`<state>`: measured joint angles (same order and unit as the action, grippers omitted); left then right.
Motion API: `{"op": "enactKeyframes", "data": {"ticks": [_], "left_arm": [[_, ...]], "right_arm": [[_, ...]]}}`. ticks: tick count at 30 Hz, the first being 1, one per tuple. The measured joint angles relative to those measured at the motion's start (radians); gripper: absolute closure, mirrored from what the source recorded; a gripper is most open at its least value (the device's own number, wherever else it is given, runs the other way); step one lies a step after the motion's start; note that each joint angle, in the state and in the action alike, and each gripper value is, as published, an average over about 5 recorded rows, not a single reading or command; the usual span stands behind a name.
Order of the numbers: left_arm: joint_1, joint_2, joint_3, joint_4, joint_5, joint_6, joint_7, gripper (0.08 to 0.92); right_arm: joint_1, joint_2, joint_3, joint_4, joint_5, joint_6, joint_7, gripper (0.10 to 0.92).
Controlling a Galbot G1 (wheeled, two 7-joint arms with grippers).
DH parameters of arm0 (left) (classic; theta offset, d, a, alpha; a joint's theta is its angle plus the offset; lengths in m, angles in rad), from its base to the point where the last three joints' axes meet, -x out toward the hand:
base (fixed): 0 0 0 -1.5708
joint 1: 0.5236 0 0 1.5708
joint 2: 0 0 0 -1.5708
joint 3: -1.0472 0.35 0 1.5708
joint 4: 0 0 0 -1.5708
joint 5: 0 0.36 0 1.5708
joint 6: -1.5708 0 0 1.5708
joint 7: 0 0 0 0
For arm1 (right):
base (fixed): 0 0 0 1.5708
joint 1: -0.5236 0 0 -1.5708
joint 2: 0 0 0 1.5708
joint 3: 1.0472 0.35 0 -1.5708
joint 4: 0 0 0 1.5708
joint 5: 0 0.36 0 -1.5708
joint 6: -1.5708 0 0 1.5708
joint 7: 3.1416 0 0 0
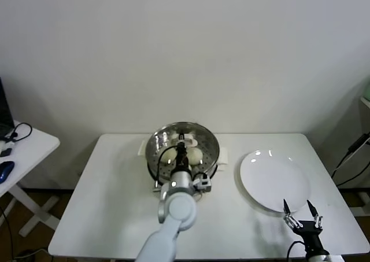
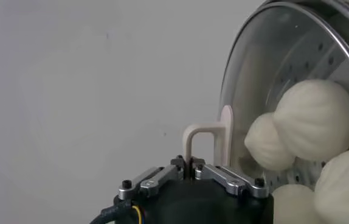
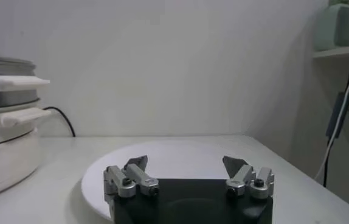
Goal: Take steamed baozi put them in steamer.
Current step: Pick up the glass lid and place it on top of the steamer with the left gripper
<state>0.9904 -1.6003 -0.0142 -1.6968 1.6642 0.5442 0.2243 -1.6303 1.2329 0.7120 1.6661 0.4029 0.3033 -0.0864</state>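
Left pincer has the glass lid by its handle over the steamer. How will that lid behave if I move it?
The lid is glass with a steel rim, so probably stiff, breakable and fairly heavy. The left pincer is shut only on the thin cream handle, so the lid may swing or twist. It sits close over the baozi in the steamer; moving it sideways could brush them.

- No readable text, label, brand, number or sign anywhere in the head view.
- Nothing written on the steamer [image 1: 183,147], the plate [image 1: 274,181] or the worktop [image 1: 104,204].
- Nothing legible in either wrist view; no marking to make out on the glass lid [image 2: 266,79] or its cream handle [image 2: 208,143].
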Motion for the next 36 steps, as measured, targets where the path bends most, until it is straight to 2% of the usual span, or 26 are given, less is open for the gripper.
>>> {"op": "enactKeyframes", "data": {"ticks": [31,34,36], "left_arm": [[0.003,-0.009,0.006,0.023,-0.006,-0.008,-0.042,0.856],[0.005,-0.009,0.006,0.02,-0.006,-0.009,-0.048,0.81],[0.005,-0.009,0.004,0.019,-0.005,-0.009,-0.051,0.751]], "right_arm": [[-0.002,0.01,0.0,0.003,0.0,0.013,-0.006,0.203],[-0.002,0.01,0.001,0.005,0.0,0.014,-0.006,0.203],[-0.003,0.01,0.001,0.006,0.0,0.014,-0.006,0.203]]}}
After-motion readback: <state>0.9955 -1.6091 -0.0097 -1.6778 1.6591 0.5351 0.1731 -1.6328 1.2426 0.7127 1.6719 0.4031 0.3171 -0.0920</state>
